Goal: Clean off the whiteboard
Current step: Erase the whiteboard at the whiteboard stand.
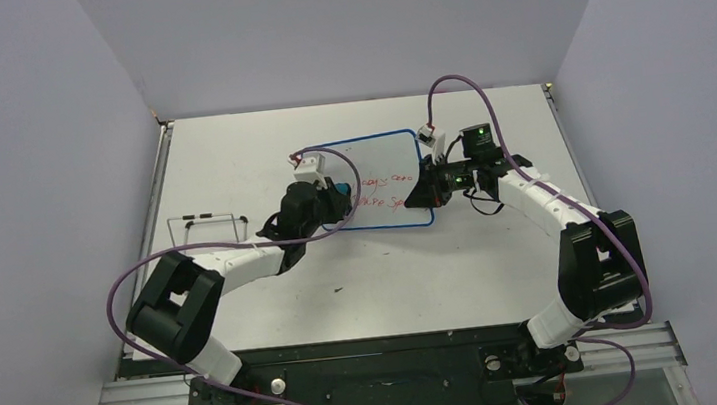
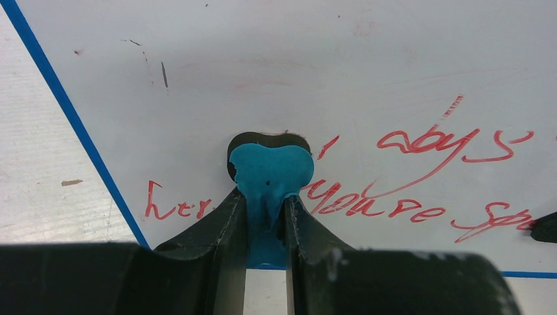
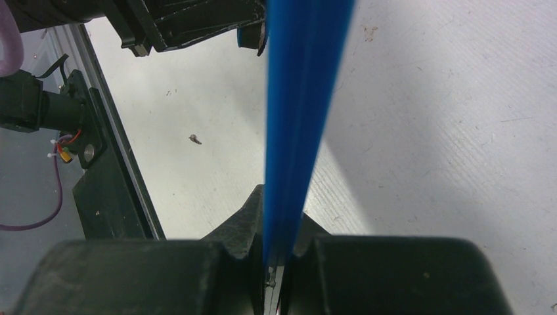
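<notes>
The blue-rimmed whiteboard [image 1: 385,156] bears red handwriting. At its 9 o'clock the left gripper [image 1: 336,201] grasps a blue eraser [image 2: 272,172] on it; at 3 o'clock the right gripper [image 1: 431,189] clamps its rim.

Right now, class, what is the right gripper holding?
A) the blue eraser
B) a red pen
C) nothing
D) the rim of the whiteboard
D: the right gripper is shut on the blue rim of the whiteboard; the eraser sits in the left gripper.

White table [image 1: 393,279]: wire rack [image 1: 205,217] left; whiteboard [image 1: 385,156] mid-rear.
</notes>
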Robot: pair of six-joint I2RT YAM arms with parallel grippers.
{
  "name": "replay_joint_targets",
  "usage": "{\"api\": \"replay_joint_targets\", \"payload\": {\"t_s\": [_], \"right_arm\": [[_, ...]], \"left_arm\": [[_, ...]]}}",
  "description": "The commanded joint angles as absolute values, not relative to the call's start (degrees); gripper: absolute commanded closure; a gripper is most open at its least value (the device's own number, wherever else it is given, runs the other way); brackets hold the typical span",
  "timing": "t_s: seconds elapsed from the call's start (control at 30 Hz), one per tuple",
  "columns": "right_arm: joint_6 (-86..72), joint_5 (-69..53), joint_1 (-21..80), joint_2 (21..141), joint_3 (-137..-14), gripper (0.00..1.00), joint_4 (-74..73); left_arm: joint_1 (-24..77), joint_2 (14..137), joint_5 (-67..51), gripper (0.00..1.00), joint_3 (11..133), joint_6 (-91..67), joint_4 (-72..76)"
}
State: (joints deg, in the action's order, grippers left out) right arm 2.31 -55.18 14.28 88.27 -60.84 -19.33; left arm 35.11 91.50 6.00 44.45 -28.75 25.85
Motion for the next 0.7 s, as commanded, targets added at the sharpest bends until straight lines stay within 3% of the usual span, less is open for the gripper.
{"api": "replay_joint_targets", "payload": {"t_s": [0.0,0.4,0.67], "right_arm": [[5.8,-59.2,16.0,86.5,-61.0,1.0,-20.5],[5.9,-59.3,15.8,86.2,-60.9,1.0,-20.5],[6.3,-59.1,15.9,86.3,-61.1,1.0,-20.8]], "left_arm": [[37.7,90.9,5.5,1.0,46.4,-29.3,26.9],[31.6,90.7,2.3,1.0,46.6,-31.5,28.2],[36.8,89.0,0.3,1.0,42.9,-28.2,29.1]]}}
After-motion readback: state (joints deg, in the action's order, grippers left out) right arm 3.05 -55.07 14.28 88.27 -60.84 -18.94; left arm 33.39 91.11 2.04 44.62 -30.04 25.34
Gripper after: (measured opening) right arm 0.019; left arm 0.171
